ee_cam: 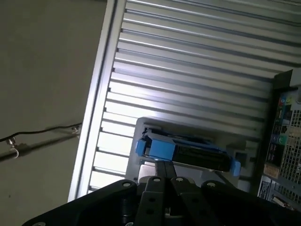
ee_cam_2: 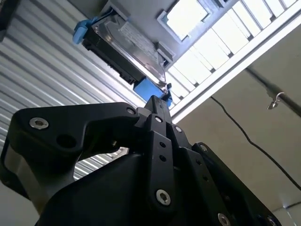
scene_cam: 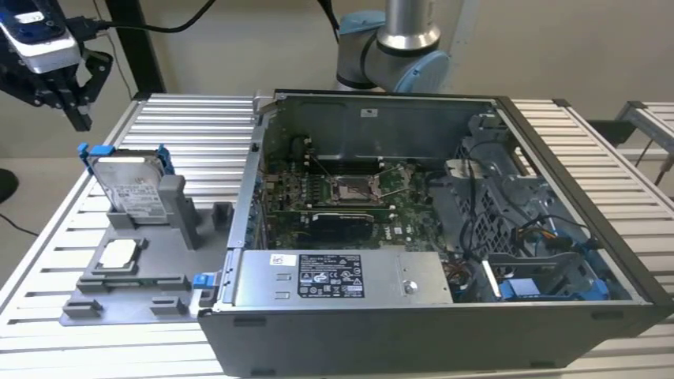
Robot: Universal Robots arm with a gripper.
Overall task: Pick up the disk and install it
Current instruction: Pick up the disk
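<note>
— Zero steps done, or is the pick under way?

— None done, by my reading. From the biggest thing down: the slatted table (scene_cam: pixel 189 126) carries the open computer case (scene_cam: pixel 421 339) on the exterior view's right and a grey fixture (scene_cam: pixel 121 312) on its left. The disk (scene_cam: pixel 132 189) stands on edge in that fixture, blue carrier round it, apart from the case. I judge I'm on the approach to the pick.

— And your gripper?

— My gripper (scene_cam: pixel 80 120) hangs above the disk, a little toward the exterior view's left, well clear and touching nothing. In both wrist views its jaws come together at one tip, with nothing between them.

— What does the next move call for?

— As I see it, opening wider than the drive is thick, squaring the jaws to its flat faces, and coming straight down on the top edge, inside the blue tab (scene_cam: pixel 82 150) at each end.

— Room to work?

— Plenty overhead and toward the exterior view's left, where the table edge gives onto open air. It is tighter on the case side. The fixture's grey upright (scene_cam: pixel 177 209) stands just beside the disk, and the case's side wall is near. A small silver chip (scene_cam: pixel 119 251) lies low in the fixture, below any grip line.
</note>
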